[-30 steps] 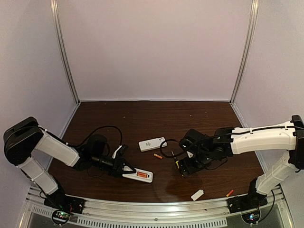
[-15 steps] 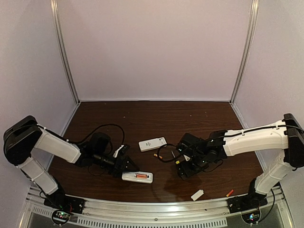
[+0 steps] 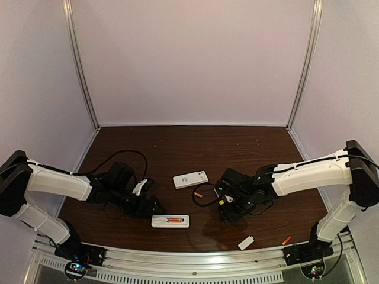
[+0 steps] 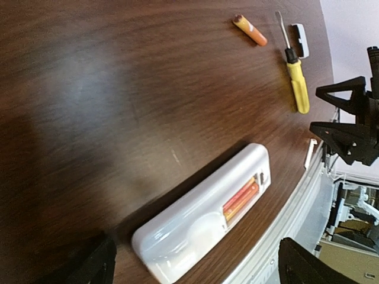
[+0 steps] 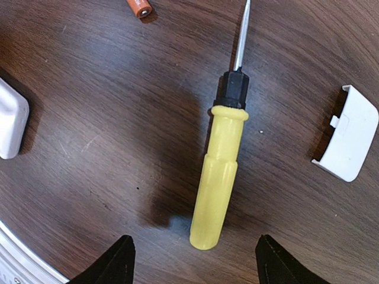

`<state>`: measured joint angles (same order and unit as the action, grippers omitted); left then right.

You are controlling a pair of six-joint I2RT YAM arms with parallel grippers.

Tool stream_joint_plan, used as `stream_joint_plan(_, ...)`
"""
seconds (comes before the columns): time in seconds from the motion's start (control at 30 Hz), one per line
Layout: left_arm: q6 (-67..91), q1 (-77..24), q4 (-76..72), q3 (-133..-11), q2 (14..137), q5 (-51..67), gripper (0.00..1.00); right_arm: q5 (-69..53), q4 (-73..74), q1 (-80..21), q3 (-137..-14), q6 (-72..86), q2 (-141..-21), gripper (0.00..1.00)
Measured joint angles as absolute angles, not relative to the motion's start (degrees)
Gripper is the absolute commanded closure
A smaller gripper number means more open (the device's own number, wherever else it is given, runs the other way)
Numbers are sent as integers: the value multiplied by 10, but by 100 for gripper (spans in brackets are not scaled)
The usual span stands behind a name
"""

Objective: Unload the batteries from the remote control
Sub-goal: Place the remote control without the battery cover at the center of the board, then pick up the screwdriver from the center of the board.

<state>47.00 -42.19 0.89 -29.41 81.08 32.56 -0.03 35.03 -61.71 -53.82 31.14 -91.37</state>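
Batteries sit in the remote just beside wide-apart left jaws; right jaws stand apart above the screwdriver.

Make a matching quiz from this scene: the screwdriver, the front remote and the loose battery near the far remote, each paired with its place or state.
Things:
1. screwdriver
2. front remote
3. loose battery

Place or state:
A. compartment open, two batteries showing
B. lying beside the far remote
C. lying below the open right hand

Pairs: 1-C, 2-A, 3-B
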Motion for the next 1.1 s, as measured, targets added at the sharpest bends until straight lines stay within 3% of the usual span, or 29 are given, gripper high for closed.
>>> stream_joint_plan(0.23, 451, -418, 114, -311, 731, 225, 3, -1, 336, -612, -538, 300, -937, 40)
stream_joint_plan(0.37, 444, -416, 147, -318, 692, 188, 3, -1, 328, -606, -536, 297, -943, 50)
stream_joint_plan(1.1, 437, -416, 189, -350, 632, 142, 3, -33, 281, -581, -509, 286, -940, 90)
